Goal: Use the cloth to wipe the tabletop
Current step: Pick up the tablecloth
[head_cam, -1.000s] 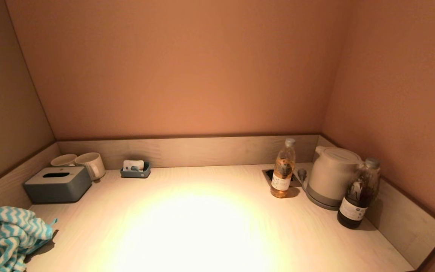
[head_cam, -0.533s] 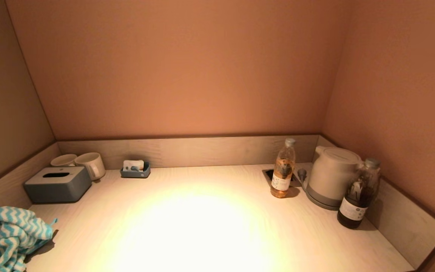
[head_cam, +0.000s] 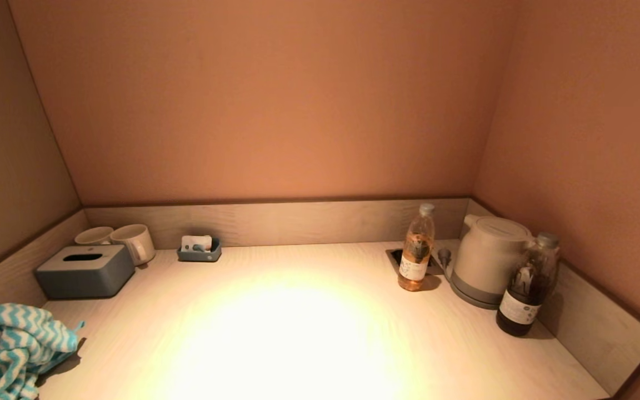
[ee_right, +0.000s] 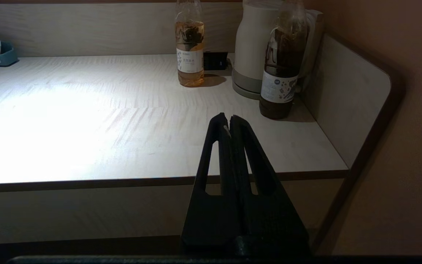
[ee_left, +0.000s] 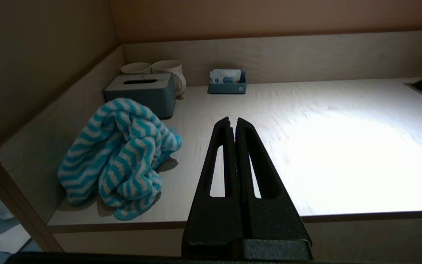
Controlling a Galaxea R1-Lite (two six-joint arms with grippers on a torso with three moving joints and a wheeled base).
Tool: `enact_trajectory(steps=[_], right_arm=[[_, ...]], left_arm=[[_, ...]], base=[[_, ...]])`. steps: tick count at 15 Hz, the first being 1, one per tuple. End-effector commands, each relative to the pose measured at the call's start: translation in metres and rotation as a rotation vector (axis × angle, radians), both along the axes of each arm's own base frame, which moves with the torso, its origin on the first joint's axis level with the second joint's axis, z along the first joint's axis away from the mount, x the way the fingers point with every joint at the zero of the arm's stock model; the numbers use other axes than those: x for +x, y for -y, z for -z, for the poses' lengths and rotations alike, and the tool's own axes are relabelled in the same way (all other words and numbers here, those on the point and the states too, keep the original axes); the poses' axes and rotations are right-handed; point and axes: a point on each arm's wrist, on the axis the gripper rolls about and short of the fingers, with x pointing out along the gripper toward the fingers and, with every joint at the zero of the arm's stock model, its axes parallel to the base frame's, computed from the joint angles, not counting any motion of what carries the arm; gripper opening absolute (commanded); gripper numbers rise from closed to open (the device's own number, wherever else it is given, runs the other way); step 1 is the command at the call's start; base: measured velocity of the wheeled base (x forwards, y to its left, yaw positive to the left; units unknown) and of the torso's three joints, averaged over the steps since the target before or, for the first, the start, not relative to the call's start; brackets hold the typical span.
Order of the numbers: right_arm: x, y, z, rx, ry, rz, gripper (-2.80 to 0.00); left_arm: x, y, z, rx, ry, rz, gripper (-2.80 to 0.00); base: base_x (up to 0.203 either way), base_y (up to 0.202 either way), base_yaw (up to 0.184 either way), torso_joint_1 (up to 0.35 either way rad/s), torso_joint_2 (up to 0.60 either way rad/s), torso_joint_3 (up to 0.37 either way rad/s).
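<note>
From the head, no arm showed. The cloth (head_cam: 11, 347) lay bunched at the table's (head_cam: 298, 333) near left corner, by the tissue box (head_cam: 84, 271).

From the left wrist, the left gripper (ee_left: 233, 123) was pinched shut and held nothing. The cloth (ee_left: 123, 154) sat well below its tips and to the left, toward the wall. A shut pincer might only push it off the edge.

From the right wrist, the right gripper (ee_right: 227, 120) was shut and empty too. The dark bottle (ee_right: 283, 69) stood ahead of it. A wide wipe might tip it.

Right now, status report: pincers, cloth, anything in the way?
Left pincer and right pincer shut, empty, short of the tabletop. Cloth bunched at its near left corner, untouched. Bottles, kettle crowd the right rear.
</note>
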Motion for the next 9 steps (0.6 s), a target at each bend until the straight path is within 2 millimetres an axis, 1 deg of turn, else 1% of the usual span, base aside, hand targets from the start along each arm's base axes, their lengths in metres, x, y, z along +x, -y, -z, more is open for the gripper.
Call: enact_trajectory(steps=[1, 3, 6, 8, 9], right_arm=[[0.000, 0.000, 0.000, 0.000, 0.000, -0.001, -2.80], [0.000, 0.000, 0.000, 0.000, 0.000, -0.001, -2.80], [0.000, 0.000, 0.000, 0.000, 0.000, -0.001, -2.80], [0.000, 0.000, 0.000, 0.000, -0.001, -0.001, -2.80], [0.000, 0.000, 0.000, 0.000, -0.001, -0.001, -2.80]], left_arm=[[0.010, 0.000, -0.026, -0.001, -0.060, -0.008, -2.80], [0.034, -0.002, -0.044, -0.007, -0.188, -0.079, -2.80], [0.093, -0.006, -0.058, -0.049, -0.448, -0.233, -2.80], [0.123, -0.008, -0.064, -0.092, -0.528, -0.316, -2.80], [0.144, -0.010, -0.066, -0.119, -0.577, -0.359, -2.80]], base=[[0.000, 0.000, 0.000, 0.000, 0.00, 0.000], [0.000, 0.000, 0.000, 0.000, 0.00, 0.000], [0.000, 0.000, 0.000, 0.000, 0.00, 0.000], [0.000, 0.000, 0.000, 0.000, 0.00, 0.000], [0.000, 0.000, 0.000, 0.000, 0.00, 0.000]])
